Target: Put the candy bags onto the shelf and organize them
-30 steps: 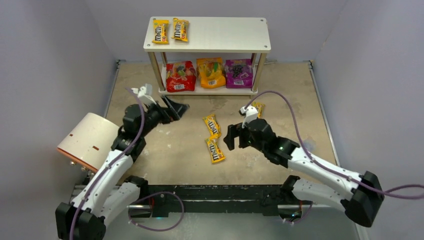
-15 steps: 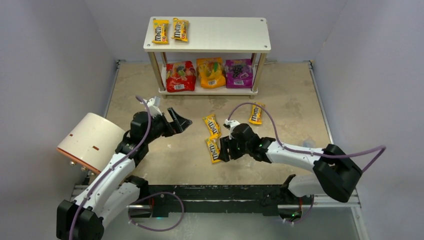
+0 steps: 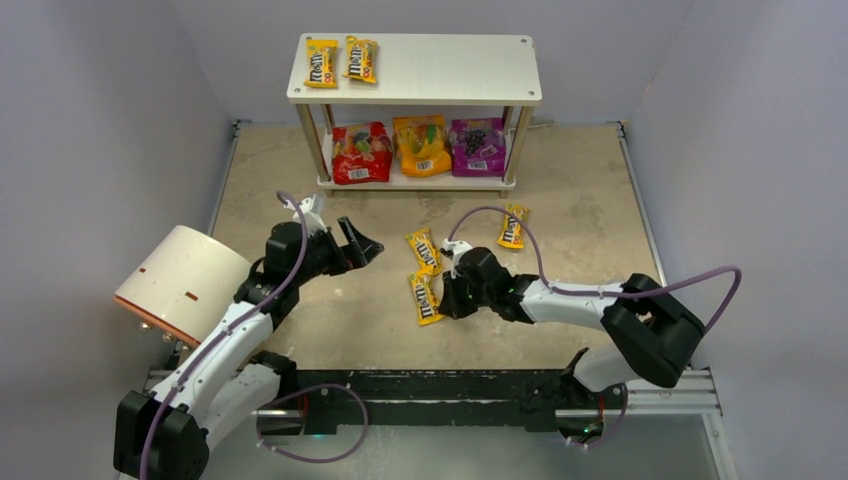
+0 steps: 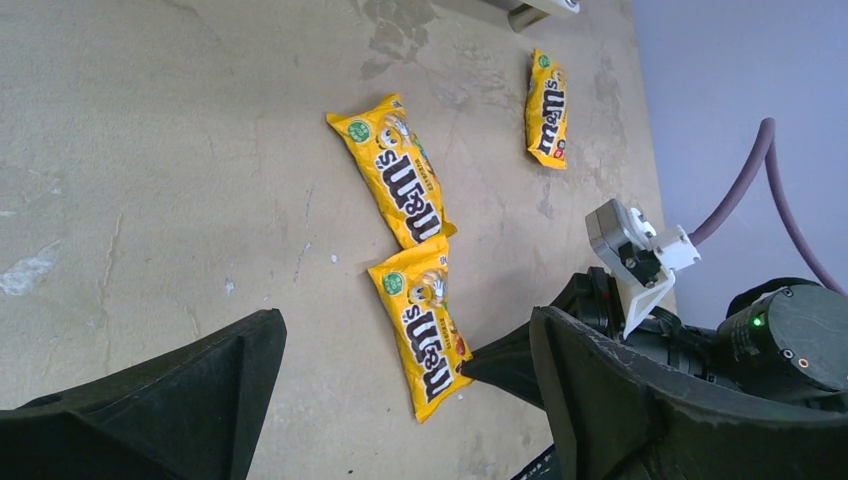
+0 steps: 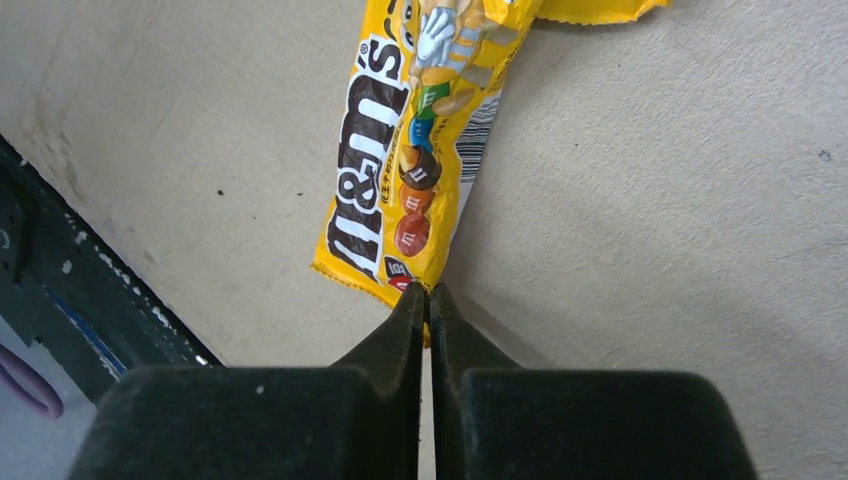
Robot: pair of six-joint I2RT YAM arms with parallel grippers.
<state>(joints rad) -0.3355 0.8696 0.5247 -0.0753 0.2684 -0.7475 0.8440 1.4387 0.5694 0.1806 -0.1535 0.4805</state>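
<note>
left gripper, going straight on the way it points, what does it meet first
Probably the nearer M&M's packet, centred ahead of the left gripper in its wrist view; depth is unclear, so maybe bare table first.

The yellow packet [image 5: 420, 150] reads "m&m's" in dark brown letters.

**Glossy wrappers on a rough, matt surface**

The surface [image 3: 580, 190] is rough, matt beige, like stained, mottled concrete. The yellow packet [image 5: 400, 170] is shiny, crinkled film, and the red pouch [image 3: 361, 153], orange pouch [image 3: 422, 146] and purple pouch [image 3: 477, 146] are just as glossy. The shelf [image 3: 450, 68] has smooth white boards on light tan posts [image 3: 312, 145]. The right claw [image 5: 428, 295] and left claw [image 4: 405, 320] look like matt black plastic with a fine grain. The cylinder [image 3: 180, 280] is smooth white, and the purple cable [image 3: 700, 283] looks rubbery.
</note>
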